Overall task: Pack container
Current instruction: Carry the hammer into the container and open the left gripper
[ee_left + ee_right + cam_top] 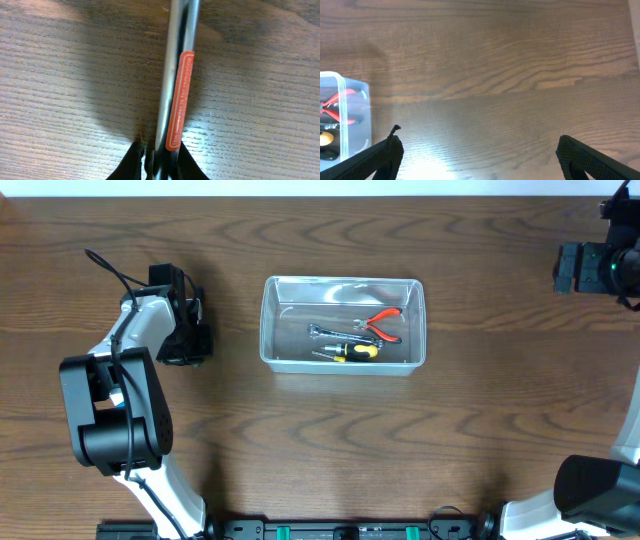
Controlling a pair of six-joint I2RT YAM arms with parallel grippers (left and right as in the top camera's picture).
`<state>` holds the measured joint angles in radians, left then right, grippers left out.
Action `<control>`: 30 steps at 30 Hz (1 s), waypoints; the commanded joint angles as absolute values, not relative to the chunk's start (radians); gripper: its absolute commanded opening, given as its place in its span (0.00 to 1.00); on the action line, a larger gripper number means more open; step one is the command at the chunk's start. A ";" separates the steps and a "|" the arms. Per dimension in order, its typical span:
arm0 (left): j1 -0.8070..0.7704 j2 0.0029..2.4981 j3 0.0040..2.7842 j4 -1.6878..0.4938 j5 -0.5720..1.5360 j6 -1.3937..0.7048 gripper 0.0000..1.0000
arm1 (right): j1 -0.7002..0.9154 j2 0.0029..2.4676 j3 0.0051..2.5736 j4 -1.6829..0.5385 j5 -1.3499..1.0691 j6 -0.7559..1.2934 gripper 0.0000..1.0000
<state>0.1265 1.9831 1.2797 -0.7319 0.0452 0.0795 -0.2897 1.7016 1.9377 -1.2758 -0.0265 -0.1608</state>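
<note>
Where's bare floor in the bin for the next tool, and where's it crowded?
Free: the container floor's left end, between its left wall and the wrench; also the strip along the far wall. Crowded: right-centre, where pliers and screwdriver lie. The left jaws hold a metal tool.

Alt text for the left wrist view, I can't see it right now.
The left gripper is shut on a slim metal tool with an orange label, which runs up the frame from between the dark fingers. Behind it lies the shadowed wooden table.
</note>
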 commanded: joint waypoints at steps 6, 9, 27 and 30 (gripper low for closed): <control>0.121 1.950 1.312 -0.791 0.052 0.081 0.06 | -0.293 1.702 1.934 -1.275 -0.031 -0.143 0.99; 0.111 1.892 1.364 -0.868 0.052 0.078 0.06 | -0.293 1.702 1.934 -1.275 -0.031 -0.143 0.99; -0.342 1.488 1.565 -0.978 0.202 0.780 0.06 | -0.293 1.702 1.934 -1.275 -0.035 -0.142 0.99; -0.410 1.513 1.561 -0.963 0.290 0.962 0.06 | -0.293 1.702 1.934 -1.275 -0.035 -0.143 0.99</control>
